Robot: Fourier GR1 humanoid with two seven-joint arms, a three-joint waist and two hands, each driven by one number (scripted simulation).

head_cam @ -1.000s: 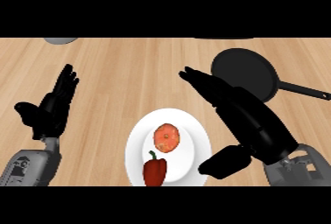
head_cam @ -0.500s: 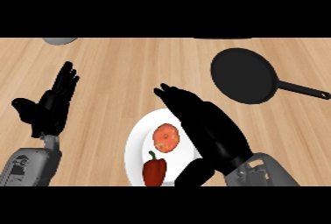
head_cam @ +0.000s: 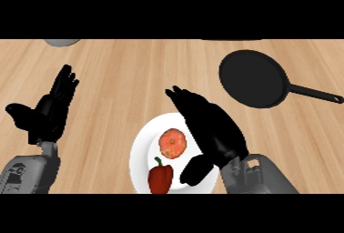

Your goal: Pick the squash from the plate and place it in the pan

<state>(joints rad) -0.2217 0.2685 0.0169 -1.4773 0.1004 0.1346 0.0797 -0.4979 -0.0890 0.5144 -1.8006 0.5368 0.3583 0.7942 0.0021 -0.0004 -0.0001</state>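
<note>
Right hand hangs over the plate, fingers straight, grasping nothing — it should curl round the squash, not the pepper, before heading for the pan.

Nothing to read in this one: no text, labels, brands or numbers anywhere. The plate, the pan and the counter all show plain surfaces.
</note>
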